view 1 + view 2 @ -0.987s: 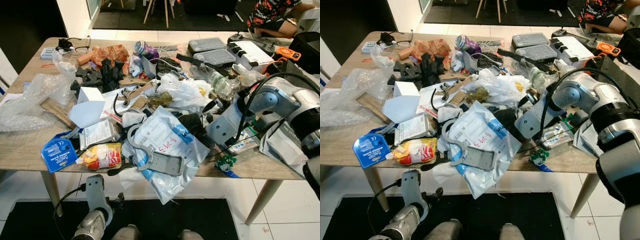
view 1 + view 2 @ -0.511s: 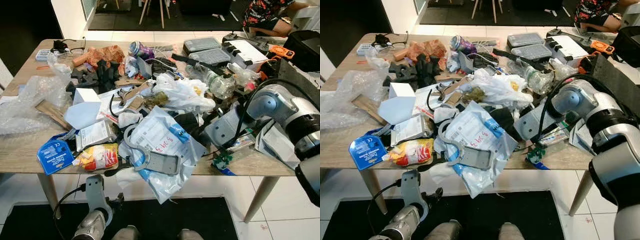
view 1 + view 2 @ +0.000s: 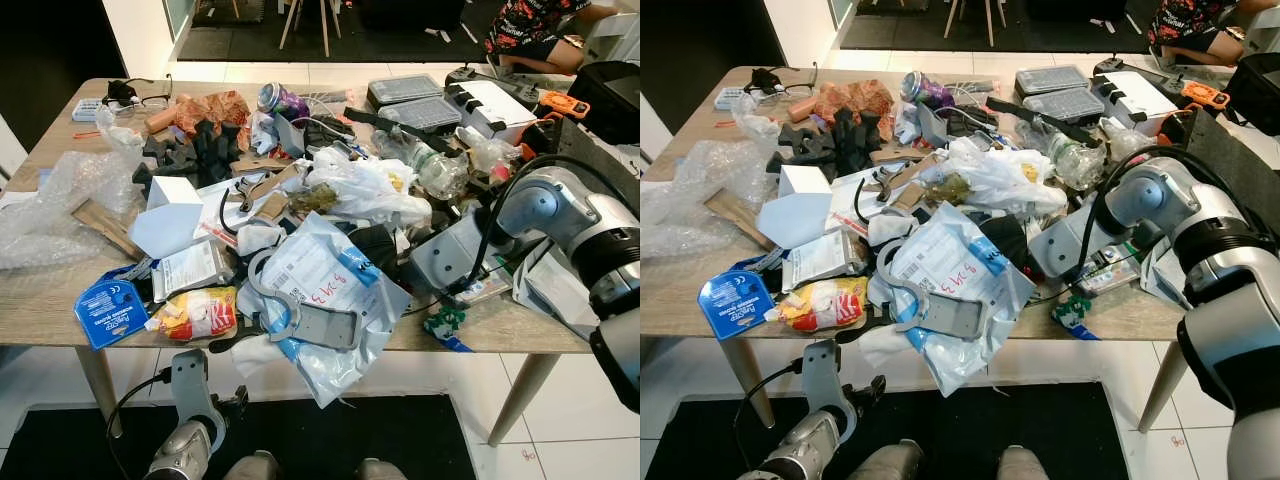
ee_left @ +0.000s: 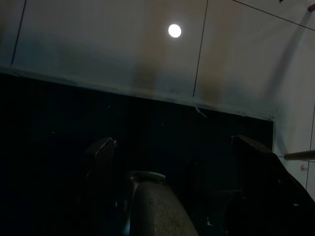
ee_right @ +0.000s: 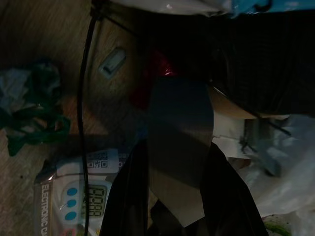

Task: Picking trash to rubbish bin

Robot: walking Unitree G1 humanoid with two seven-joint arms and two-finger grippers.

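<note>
- Two arms framed a littered table [image 3: 40, 310]; the left gripper [image 3: 190, 375] hung idle below its edge, fingers spread.
- Centre, a white mailer bag [image 3: 330, 290] draped over the front edge.
- Right, the right gripper [image 5: 179, 162] apparently pinched a grey card scrap [image 5: 179, 125] amid the pile; a snagged black cable [image 5: 83, 123] could drag neighbouring clutter off.

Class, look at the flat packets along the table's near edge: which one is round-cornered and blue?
The blue card packet with white lettering, at the near left corner. The neighbouring yellow-and-red snack packet and white printed paper packet differ in colour.
</note>
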